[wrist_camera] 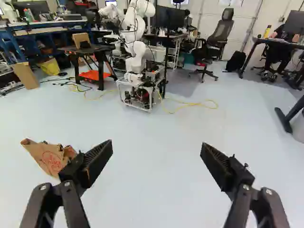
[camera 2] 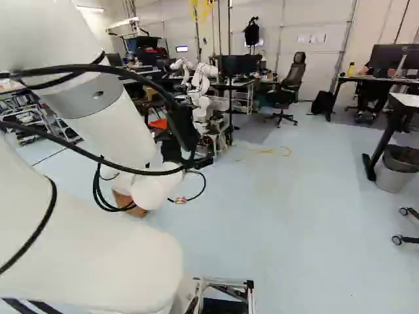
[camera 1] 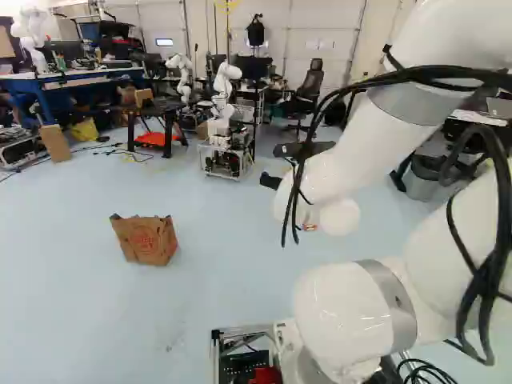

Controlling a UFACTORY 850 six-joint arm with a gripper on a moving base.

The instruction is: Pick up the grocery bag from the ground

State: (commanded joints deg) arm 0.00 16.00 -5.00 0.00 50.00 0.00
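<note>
A brown paper grocery bag (camera 1: 146, 240) with a red print stands on the pale floor, left of my arm in the left base view. Only a piece of the bag (camera 2: 129, 204) shows past the arm in the right base view. My gripper (camera 1: 272, 182) points ahead above the floor, mostly hidden by the white wrist. In the wrist view the gripper (wrist_camera: 156, 145) stands wide open with nothing between its fingers, and the bag (wrist_camera: 50, 160) lies beyond and outside one finger, partly covered by it.
Another robot (wrist_camera: 137, 78) on a wheeled frame stands ahead, with a yellow cable (wrist_camera: 190, 105) on the floor near it. A black table (wrist_camera: 92, 54) over a red item is beside it. Farther off are a blue workbench (camera 1: 72, 78), an office chair (wrist_camera: 216, 40) and a grey bin (camera 2: 395, 171).
</note>
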